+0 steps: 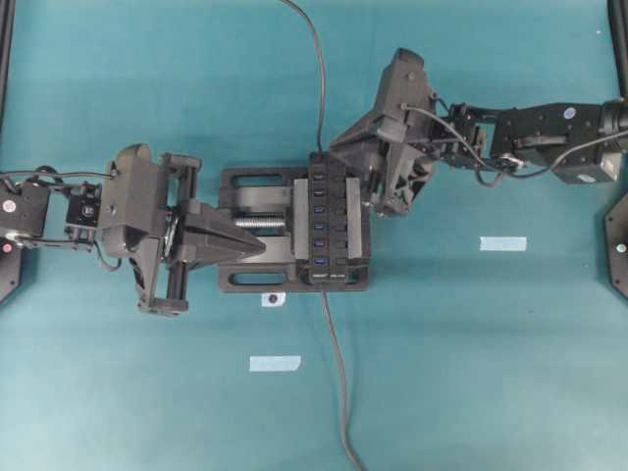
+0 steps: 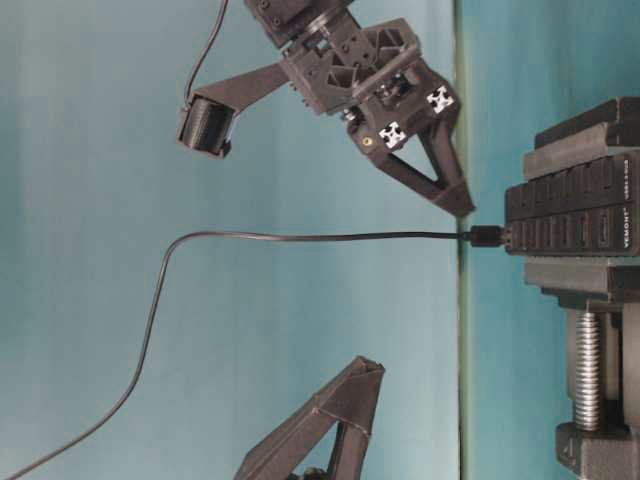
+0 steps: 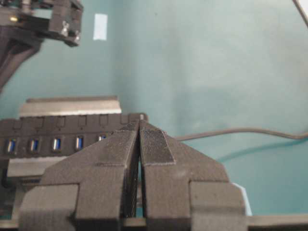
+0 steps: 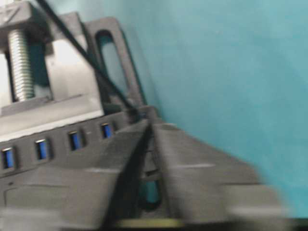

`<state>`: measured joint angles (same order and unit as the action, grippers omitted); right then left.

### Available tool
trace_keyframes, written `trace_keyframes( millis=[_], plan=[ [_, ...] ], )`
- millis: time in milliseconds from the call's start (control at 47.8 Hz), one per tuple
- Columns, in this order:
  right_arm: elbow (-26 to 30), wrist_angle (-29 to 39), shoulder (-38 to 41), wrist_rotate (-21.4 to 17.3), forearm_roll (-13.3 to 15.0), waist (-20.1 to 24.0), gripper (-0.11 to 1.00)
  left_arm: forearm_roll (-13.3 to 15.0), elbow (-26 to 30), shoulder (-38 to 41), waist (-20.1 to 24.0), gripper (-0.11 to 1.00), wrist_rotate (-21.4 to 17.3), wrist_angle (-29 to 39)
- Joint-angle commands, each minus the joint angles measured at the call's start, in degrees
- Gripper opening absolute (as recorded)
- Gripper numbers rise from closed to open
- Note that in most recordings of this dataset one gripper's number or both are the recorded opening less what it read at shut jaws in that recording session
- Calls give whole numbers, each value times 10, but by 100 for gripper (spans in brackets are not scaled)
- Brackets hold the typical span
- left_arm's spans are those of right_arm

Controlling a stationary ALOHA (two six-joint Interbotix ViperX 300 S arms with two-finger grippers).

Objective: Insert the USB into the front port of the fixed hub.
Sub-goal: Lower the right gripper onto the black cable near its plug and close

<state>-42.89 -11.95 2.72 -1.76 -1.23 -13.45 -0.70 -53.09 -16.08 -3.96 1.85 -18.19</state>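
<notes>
The USB [image 2: 487,237] sits plugged into the end port of the fixed hub [image 1: 329,218], its thin cable [image 2: 300,237] trailing away across the teal table [image 1: 471,373] — no finger touches it. The left gripper [image 1: 257,241] hovers over the vise [image 1: 257,235], its fingers pressed together on nothing. The right gripper [image 1: 378,201] hangs at the hub's far side; its blurred wrist view shows only a thin slit between the fingers — whether they are parting I cannot tell.
</notes>
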Motion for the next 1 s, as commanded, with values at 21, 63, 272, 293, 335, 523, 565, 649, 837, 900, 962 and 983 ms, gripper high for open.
trace_keyframes(
  millis=[21, 63, 272, 293, 335, 523, 565, 649, 837, 900, 962, 983],
  plan=[
    [11, 1, -9, -3, -2, 4, 61, -1, 13, -3, -2, 0, 2, -4],
    [12, 0, -8, -2, -1, 2, 73, -1, 13, -2, -1, 0, 2, -4],
    [19, -4, -5, -1, -1, -1, 85, -1, 13, -2, -1, 0, 4, -4],
    [20, -4, -4, 0, -1, -1, 84, -1, 14, -2, -1, 0, 4, -4],
    [22, -4, -3, 0, -1, -1, 84, -1, 13, -2, -1, 0, 4, -4],
    [28, -4, 11, 0, -1, -1, 83, -1, 14, -2, -1, 0, 4, -4],
    [32, -4, 14, 1, -1, -2, 83, -1, 14, -2, -1, 0, 4, -4],
    [40, -4, 18, 1, 0, -2, 82, -1, 14, -2, -1, 0, 4, -4],
    [51, -3, 26, 3, 0, -1, 80, -1, 14, -2, -1, 0, 4, -4],
    [52, -2, 28, 3, 0, -1, 79, -1, 14, -2, -1, 0, 4, -4],
    [52, -1, 28, 3, 0, -1, 79, -1, 14, -2, -1, 0, 4, -4],
    [52, -1, 29, 3, 0, -1, 79, -1, 14, -2, -1, 0, 4, -4]
  ],
)
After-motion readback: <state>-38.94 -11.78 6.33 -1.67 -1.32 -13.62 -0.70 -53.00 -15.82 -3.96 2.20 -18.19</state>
